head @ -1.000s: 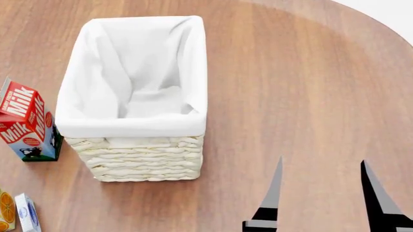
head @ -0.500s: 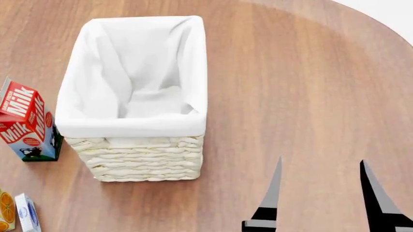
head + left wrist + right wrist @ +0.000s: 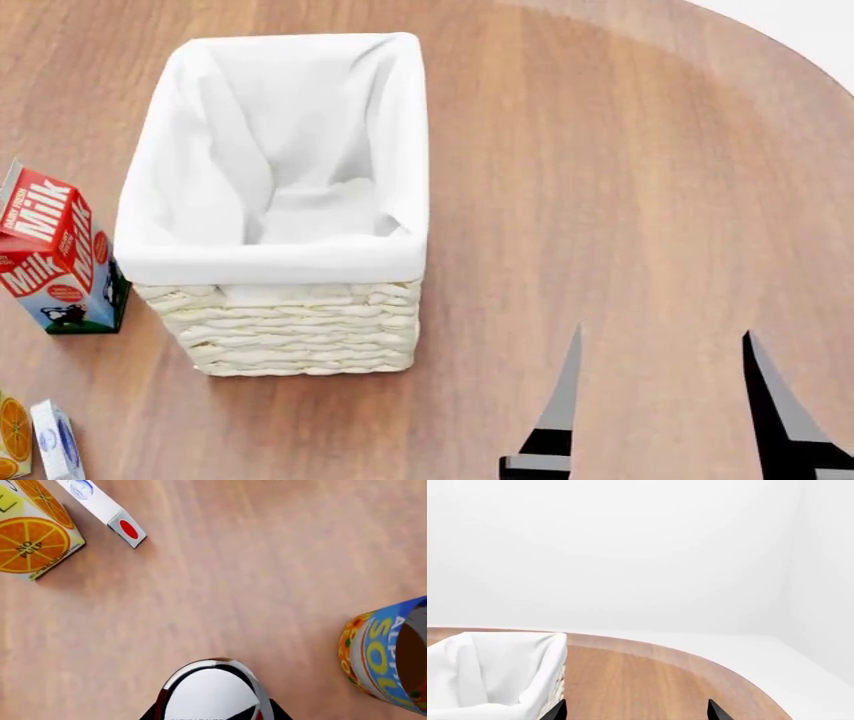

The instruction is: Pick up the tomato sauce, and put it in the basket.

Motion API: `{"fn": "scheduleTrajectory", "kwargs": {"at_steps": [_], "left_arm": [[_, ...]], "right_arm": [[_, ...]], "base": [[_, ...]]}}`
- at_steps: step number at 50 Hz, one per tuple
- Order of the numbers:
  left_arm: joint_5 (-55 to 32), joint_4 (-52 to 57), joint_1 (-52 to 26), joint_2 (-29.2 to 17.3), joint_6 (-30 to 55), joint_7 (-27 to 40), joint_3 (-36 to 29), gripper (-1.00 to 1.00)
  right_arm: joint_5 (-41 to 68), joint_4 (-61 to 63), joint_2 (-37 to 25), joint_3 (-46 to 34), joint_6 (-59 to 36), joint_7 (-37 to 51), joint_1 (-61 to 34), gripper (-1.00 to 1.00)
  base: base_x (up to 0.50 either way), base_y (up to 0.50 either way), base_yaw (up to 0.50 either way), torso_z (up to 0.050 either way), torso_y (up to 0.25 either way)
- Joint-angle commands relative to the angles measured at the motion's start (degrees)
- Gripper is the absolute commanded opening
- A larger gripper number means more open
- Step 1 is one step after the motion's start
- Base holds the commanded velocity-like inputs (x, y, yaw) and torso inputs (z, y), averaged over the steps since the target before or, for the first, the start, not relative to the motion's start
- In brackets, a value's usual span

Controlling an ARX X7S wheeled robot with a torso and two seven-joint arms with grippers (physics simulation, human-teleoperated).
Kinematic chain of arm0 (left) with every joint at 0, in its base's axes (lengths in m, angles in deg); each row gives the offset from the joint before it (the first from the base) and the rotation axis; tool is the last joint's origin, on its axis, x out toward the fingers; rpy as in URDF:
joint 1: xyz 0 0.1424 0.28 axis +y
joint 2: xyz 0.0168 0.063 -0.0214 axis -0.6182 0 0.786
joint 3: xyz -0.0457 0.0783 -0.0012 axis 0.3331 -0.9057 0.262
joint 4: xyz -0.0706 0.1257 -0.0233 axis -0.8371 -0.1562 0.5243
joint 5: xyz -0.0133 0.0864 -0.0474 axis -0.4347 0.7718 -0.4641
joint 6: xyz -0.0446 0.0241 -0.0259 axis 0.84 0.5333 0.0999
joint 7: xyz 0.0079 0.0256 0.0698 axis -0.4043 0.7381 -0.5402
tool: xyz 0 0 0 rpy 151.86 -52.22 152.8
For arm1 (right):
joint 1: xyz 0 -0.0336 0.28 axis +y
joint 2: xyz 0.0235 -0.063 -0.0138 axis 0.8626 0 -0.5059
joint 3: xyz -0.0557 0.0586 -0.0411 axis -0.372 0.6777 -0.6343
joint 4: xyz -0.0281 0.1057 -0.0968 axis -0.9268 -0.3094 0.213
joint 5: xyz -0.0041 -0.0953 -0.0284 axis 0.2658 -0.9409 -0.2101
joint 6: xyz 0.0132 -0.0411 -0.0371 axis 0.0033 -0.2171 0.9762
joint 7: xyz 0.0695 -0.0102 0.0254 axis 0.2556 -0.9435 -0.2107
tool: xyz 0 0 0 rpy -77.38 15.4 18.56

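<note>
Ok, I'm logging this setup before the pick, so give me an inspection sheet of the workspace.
Surface: round wooden table.
Job's things: tomato sauce upright, silver top showing; basket open, only the lining seen inside.
Clutter: milk carton, orange juice carton, small white box, blue-and-orange can.
Grippers: left gripper flanks the tomato sauce, closure unclear; right gripper open, holding nothing.
Cables: nothing seen.
Surroundings: plain white backdrop.

Right end effector (image 3: 661, 400) — fingers apart, low, pointing forward.
</note>
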Motion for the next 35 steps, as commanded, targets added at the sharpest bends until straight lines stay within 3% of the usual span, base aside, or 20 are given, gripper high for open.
{"fn": "scheduleTrajectory", "kwargs": {"at_steps": [1, 18, 21, 35], "left_arm": [[2.50, -1.39, -0.07, 1.67, -3.08, -0.88, 0.77, -1.00], [1.89, 2.64, -0.05, 0.74, -4.97, -1.15, 2.16, -1.00], [-3.29, 7.84, -1.66, -0.36, -0.11, 0.84, 5.45, -1.00], [-15.50, 17.94, -12.00, -1.65, 6.77, 5.73, 12.94, -1.00]], "right_arm": [[-0.95, 0.37, 1.06, 0.78, -0.09, -1.84, -0.06, 1.00], [-0.90, 0.01, 0.83, 0.44, 0.35, -1.73, -0.07, 1.00], [-0.86, -0.12, 0.78, 0.45, 0.45, -1.73, -0.06, 1.00], [-0.34, -0.22, 0.65, 0.60, 0.64, -1.57, -0.09, 1.00]], "base": [[0.00, 0.00, 0.00, 0.000, 0.000], [0.00, 0.00, 0.00, 0.000, -0.001], [0.00, 0.00, 0.00, 0.000, 0.000], [0.00, 0.00, 0.00, 0.000, 0.000]]}}
